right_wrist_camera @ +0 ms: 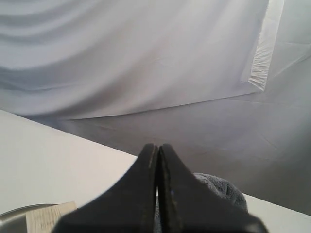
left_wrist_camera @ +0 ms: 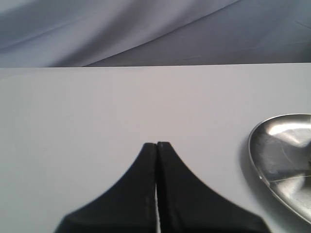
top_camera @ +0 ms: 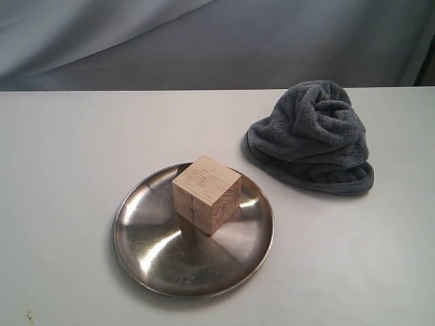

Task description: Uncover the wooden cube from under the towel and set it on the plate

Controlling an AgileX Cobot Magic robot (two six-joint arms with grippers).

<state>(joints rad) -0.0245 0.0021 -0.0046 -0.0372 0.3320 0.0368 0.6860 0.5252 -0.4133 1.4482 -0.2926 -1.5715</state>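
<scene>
The pale wooden cube (top_camera: 206,194) stands on the shiny steel plate (top_camera: 149,255) near the table's front middle. Bunched in a heap to the right, just behind the plate, lies the dark blue-grey towel (top_camera: 312,136), apart from the cube. Neither arm shows in the exterior view. My left gripper (left_wrist_camera: 156,144) is shut and empty over bare table, the plate's rim (left_wrist_camera: 252,145) off to its side. My right gripper (right_wrist_camera: 158,145) is shut and empty too; a bit of the towel (right_wrist_camera: 223,189) and a corner of the cube (right_wrist_camera: 48,216) peek out behind its fingers.
The white table (top_camera: 68,149) ends at a far edge against a draped grey-white backdrop cloth (top_camera: 204,41). A small dark speck lies near the front left corner (top_camera: 29,315).
</scene>
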